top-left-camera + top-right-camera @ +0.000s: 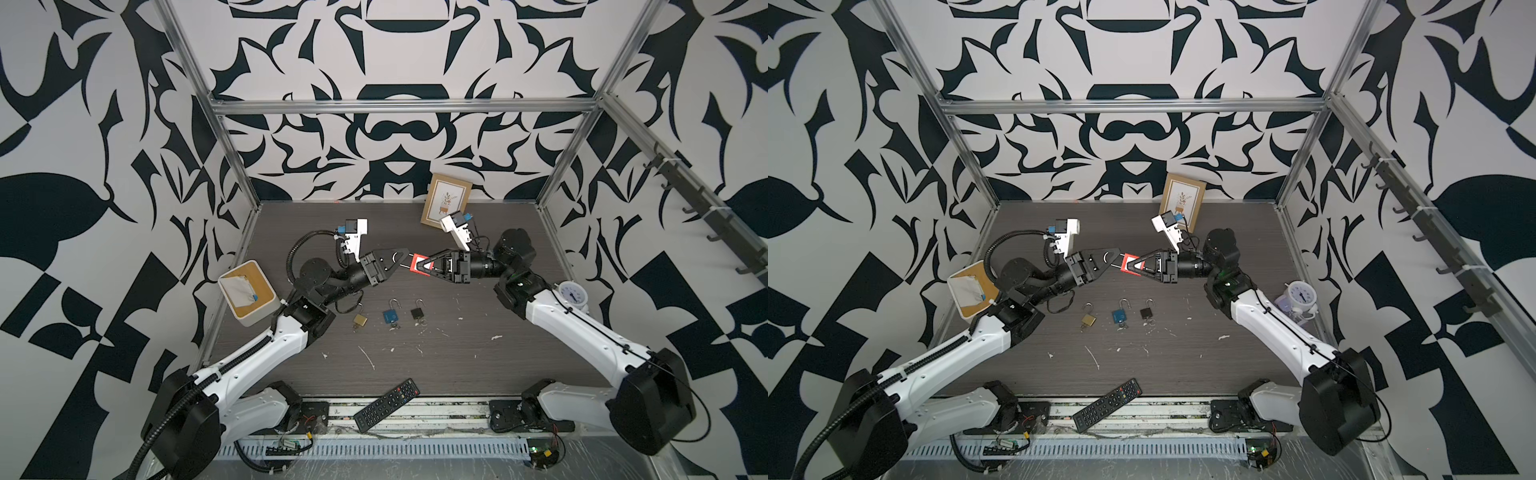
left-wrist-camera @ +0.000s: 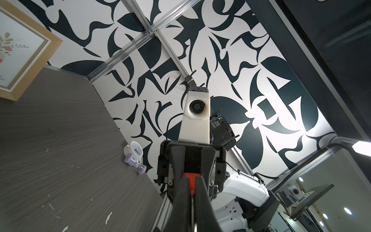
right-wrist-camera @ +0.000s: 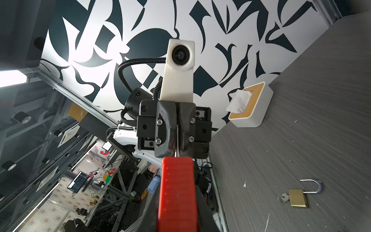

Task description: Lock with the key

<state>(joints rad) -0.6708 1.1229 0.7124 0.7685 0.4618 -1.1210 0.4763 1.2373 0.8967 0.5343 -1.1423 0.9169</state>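
Red rectangular padlock (image 1: pixel 414 266) is held mid-air above dark wood-grain table (image 1: pixel 457 353), between both arms. We see R gripper (image 1: pixel 422 266) clamped on its body, L gripper (image 1: pixel 402 261) pinched onto its steel shackle (image 1: pixel 409 262).

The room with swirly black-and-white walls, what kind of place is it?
Probably a robot test booth in a lab. Two robot arms are mounted at the table edge, a metal frame edges patterned walls, and the right wrist view shows a monitor outside.
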